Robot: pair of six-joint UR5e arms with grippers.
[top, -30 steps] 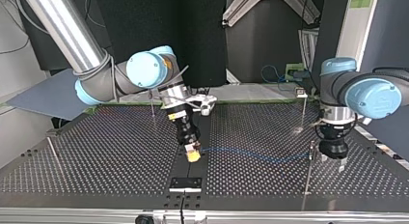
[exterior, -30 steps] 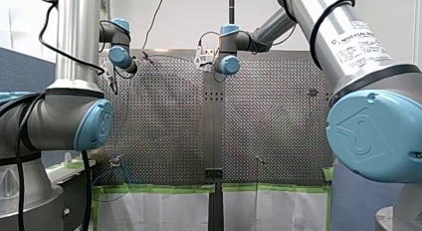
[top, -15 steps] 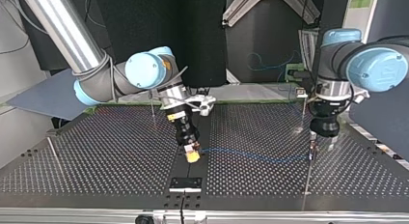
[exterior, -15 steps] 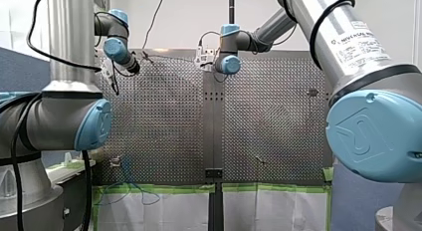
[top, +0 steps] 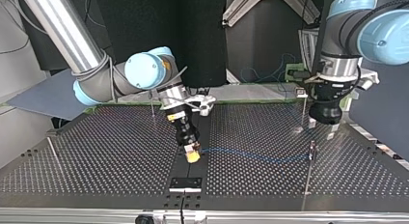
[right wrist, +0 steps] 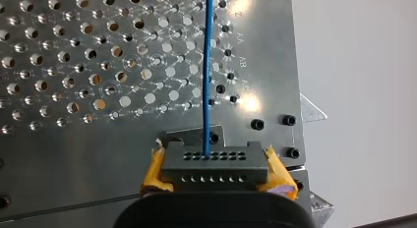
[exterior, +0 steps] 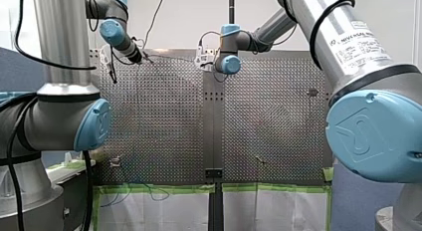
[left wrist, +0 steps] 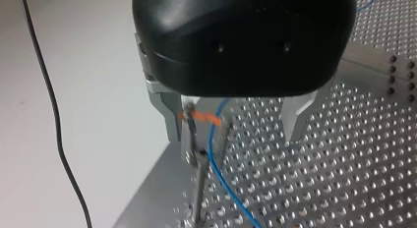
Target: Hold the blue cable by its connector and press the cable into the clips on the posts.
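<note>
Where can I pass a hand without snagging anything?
In the top view: perforated metal table between the leftmost thin metal post and my right gripper; also the strip between the thin blue cable and the table's near edge. Crowded around the clip post by my left gripper.

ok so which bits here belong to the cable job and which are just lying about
In the job: blue cable, connector in my right gripper, clip post below my open left gripper, other posts.
Lying about: black wire, green tape, grey board.
</note>
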